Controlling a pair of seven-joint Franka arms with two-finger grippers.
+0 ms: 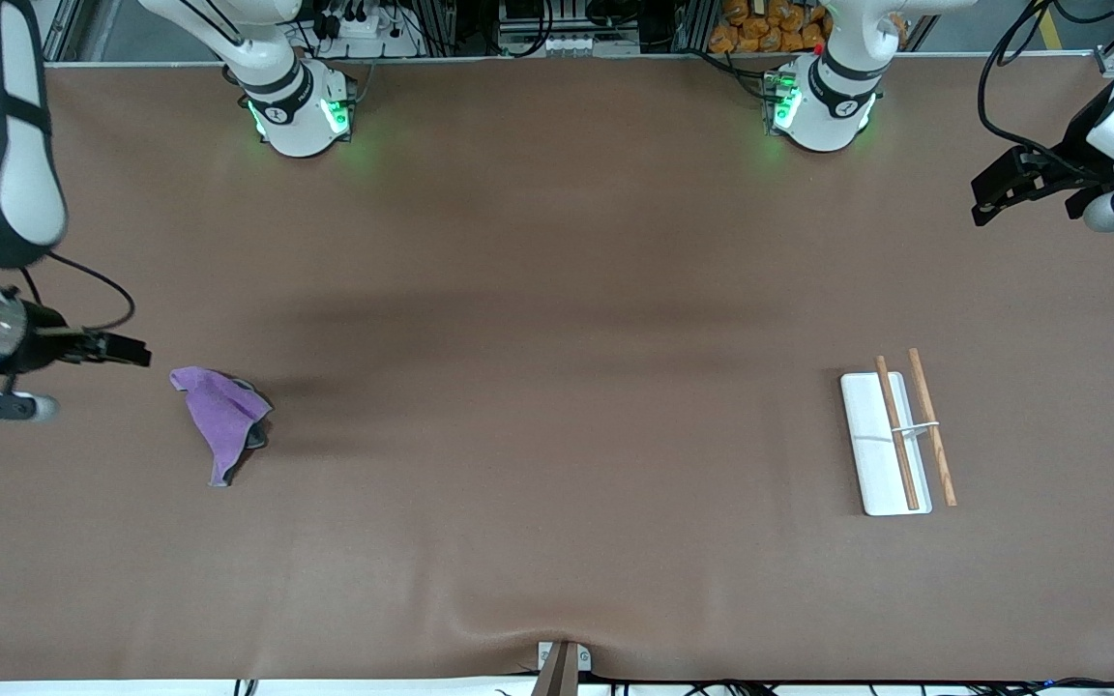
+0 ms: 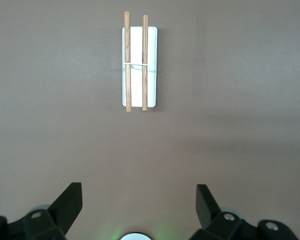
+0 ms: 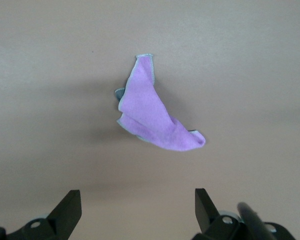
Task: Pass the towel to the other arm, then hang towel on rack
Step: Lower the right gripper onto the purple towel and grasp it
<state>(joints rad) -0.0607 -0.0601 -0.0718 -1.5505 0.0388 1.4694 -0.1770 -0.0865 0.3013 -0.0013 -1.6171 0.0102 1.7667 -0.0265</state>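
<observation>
The purple towel (image 1: 221, 416) lies crumpled on the brown table toward the right arm's end, with a bit of its dark grey reverse showing. It fills the middle of the right wrist view (image 3: 152, 115). My right gripper (image 1: 131, 350) (image 3: 137, 205) is open and empty, in the air beside the towel. The rack (image 1: 871, 425) lies toward the left arm's end: a white base plate, two wooden rods and a thin silver crossbar. It also shows in the left wrist view (image 2: 136, 50). My left gripper (image 1: 987, 198) (image 2: 138, 205) is open and empty, held high near the table's end.
The two arm bases (image 1: 301, 111) (image 1: 823, 106) stand along the table's edge farthest from the front camera. A small metal bracket (image 1: 564, 662) sits at the table's nearest edge. Bare brown table lies between the towel and the rack.
</observation>
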